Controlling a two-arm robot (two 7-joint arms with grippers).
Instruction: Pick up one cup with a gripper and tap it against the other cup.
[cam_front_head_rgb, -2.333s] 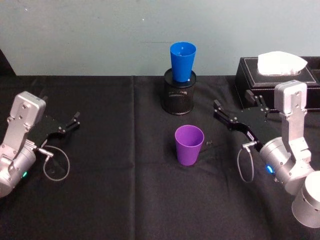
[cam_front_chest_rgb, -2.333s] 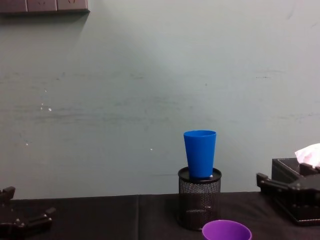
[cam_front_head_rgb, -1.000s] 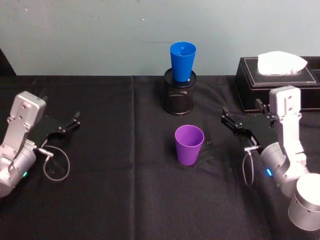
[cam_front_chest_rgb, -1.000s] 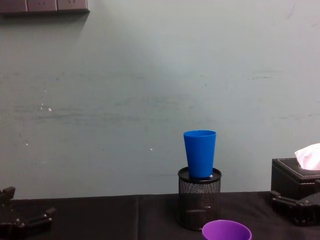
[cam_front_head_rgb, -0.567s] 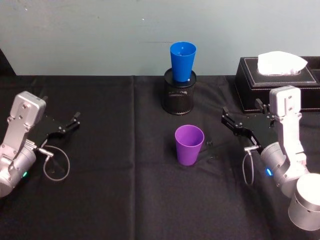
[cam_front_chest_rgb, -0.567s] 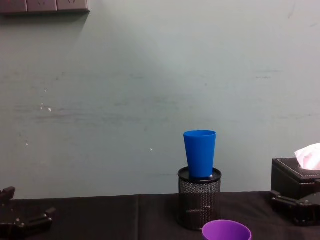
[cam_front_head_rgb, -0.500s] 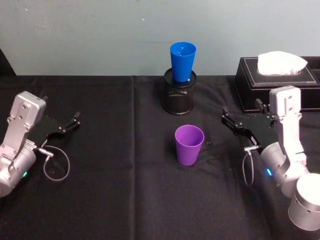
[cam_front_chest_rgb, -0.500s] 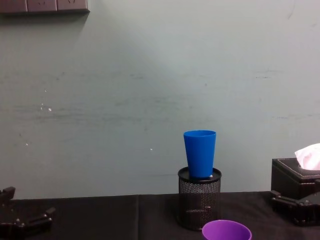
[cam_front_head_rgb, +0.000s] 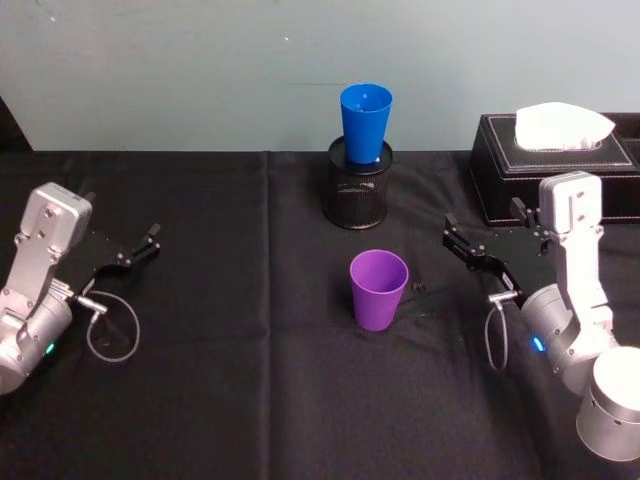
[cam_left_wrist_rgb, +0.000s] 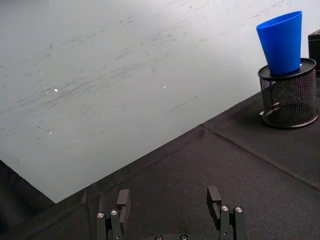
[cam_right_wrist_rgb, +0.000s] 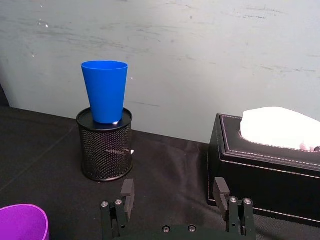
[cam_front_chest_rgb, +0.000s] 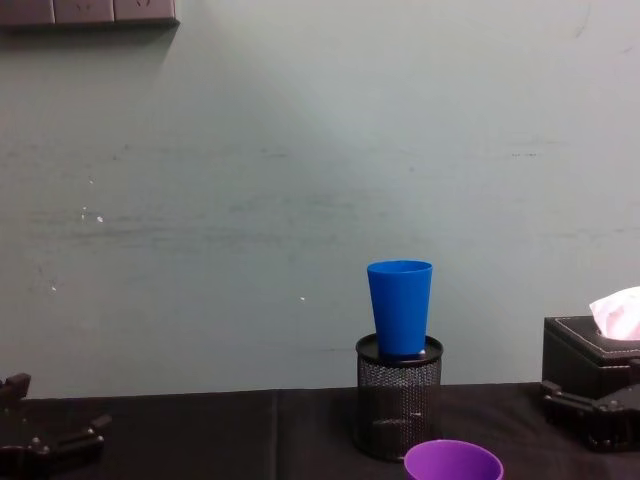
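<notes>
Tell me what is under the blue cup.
The blue cup stands upright on the solid black top of a black mesh pen holder, which sits on the black tablecloth. Whatever is inside the holder is hidden under that top.

two cups (cam_front_head_rgb: 378, 289), one mesh holder (cam_front_head_rgb: 359, 195), one tissue box (cam_front_head_rgb: 555, 166), two grippers (cam_front_head_rgb: 484, 238).

Silver-grey arms, black two-fingered right tool (cam_front_head_rgb: 487, 236), looped grey cables, green and blue lights
</notes>
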